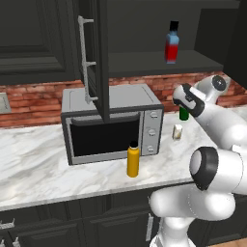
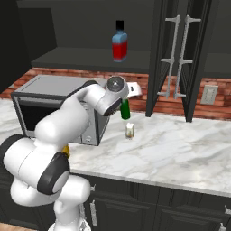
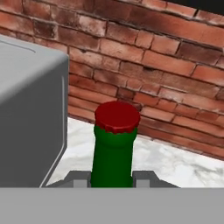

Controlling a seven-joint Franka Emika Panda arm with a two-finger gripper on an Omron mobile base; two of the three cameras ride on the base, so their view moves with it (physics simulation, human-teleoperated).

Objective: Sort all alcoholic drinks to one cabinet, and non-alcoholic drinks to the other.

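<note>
My gripper is shut on the neck of the slim dark-green bottle, whose red cap stands above the fingers. This bottle is upright just right of the microwave, close to the brick wall; I cannot tell if its base touches the counter. The blue-and-red flat bottle stands on the open upper cabinet's shelf. The yellow-orange bottle stands in front of the microwave. The small cream container sits on the counter just in front of the green bottle.
An open cabinet door with a long handle hangs over the microwave's top. Two more open doors stand to the right of the shelf. The marble counter has free room to the right, and a wall socket sits on the brick.
</note>
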